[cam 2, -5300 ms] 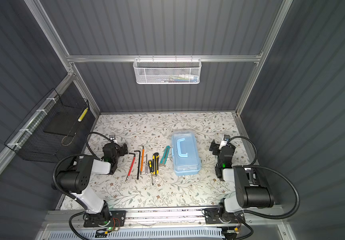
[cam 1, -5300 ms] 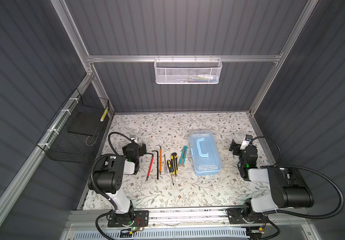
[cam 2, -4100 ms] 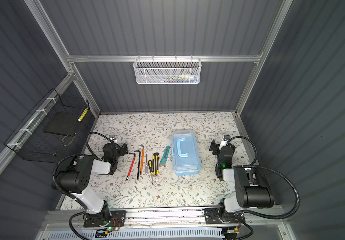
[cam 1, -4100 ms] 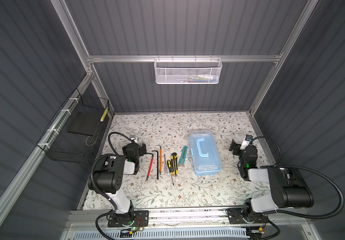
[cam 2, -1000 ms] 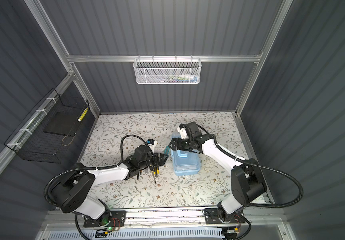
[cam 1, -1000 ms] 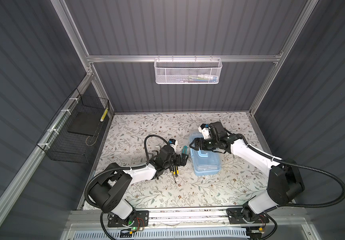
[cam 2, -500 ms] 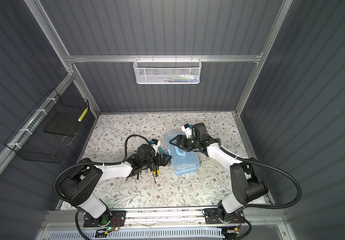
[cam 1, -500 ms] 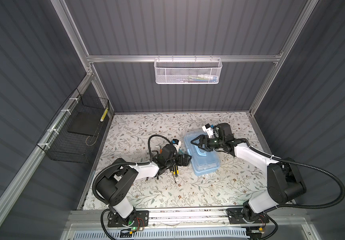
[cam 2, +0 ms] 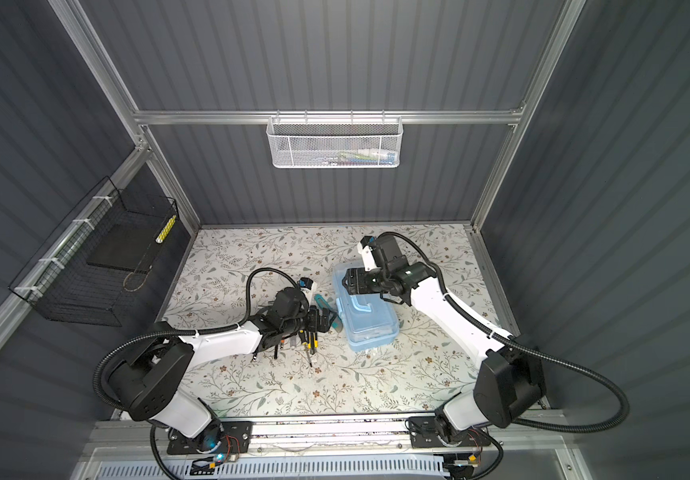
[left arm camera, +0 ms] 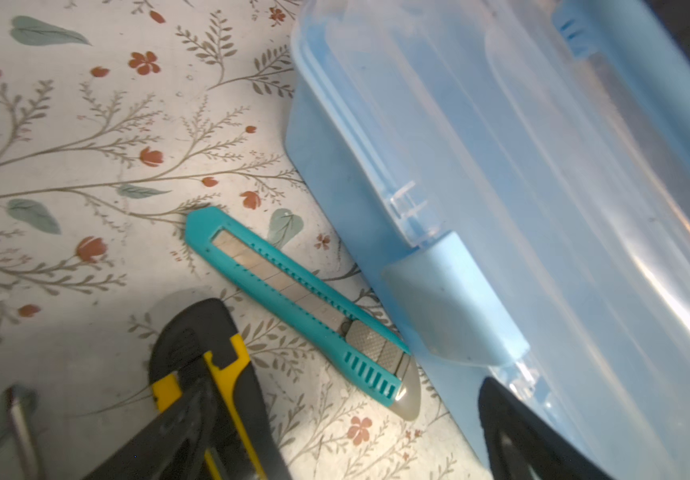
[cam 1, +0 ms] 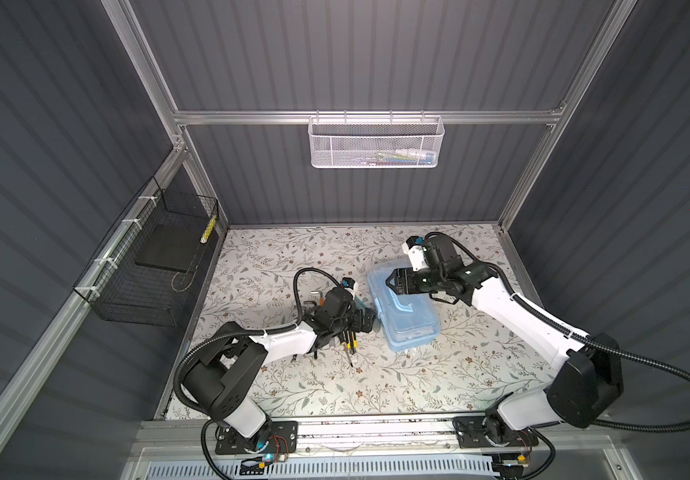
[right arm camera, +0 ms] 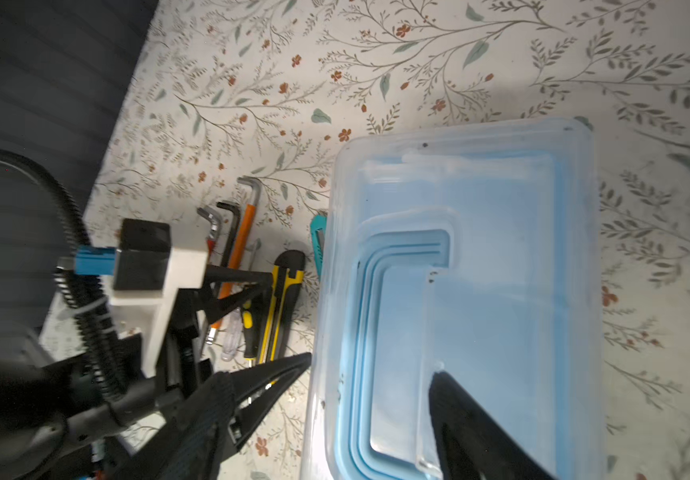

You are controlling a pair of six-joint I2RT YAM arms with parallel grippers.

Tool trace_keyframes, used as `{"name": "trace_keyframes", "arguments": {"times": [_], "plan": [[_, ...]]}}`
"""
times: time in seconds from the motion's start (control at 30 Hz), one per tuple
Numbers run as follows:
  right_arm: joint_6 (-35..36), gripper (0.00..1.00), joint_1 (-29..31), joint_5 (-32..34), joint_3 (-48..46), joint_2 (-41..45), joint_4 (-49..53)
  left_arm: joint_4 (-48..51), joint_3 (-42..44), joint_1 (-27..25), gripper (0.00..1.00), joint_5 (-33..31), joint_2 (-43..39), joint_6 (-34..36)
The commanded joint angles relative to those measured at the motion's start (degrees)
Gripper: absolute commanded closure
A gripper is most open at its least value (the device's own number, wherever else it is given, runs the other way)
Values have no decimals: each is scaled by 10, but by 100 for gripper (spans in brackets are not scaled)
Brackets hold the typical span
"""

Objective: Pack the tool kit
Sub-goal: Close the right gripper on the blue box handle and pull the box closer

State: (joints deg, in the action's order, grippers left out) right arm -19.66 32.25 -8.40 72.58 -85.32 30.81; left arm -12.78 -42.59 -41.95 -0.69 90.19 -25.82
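The tool kit (cam 1: pixel 407 320) (cam 2: pixel 370 320), a light-blue box with a clear lid shut, lies skewed on the flowered table. My right gripper (cam 1: pixel 393 281) (right arm camera: pixel 370 382) is open over its far left part: one finger stands outside the box's long side, the other over the lid beside the flat handle (right arm camera: pixel 376 291). My left gripper (cam 1: pixel 366 322) (left arm camera: pixel 356 440) is open low at the box's left side. A teal utility knife (left arm camera: pixel 301 307) lies ahead of its jaws against the tool kit (left arm camera: pixel 501 166); one finger hangs over a yellow-black knife (left arm camera: pixel 227 374).
Hex keys (right arm camera: pixel 227 232), an orange-handled key (right arm camera: pixel 243 237) and screwdrivers (cam 1: pixel 349 345) lie in a row left of the box, partly under my left arm. A white mesh basket (cam 1: pixel 376 143) hangs on the back wall, a black wire basket (cam 1: pixel 156 266) on the left wall.
The box's far end has swung to the left, so it now lies skewed. My right gripper has come in from the right over the lid. My left gripper has come to the box's left side.
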Motion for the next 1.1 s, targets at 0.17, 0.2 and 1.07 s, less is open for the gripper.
{"name": "trace_keyframes", "arguments": {"times": [0.17, 0.2, 1.07], "plan": [[65, 24, 89, 233, 87, -103, 131, 65, 4, 2, 1, -69, -50, 17], [68, 24, 93, 252, 96, -115, 142, 68, 8, 2, 1, -74, -54, 17], [88, 31, 89, 284, 102, -103, 154, 64, 19, 7, 1, -68, -51, 9]]}}
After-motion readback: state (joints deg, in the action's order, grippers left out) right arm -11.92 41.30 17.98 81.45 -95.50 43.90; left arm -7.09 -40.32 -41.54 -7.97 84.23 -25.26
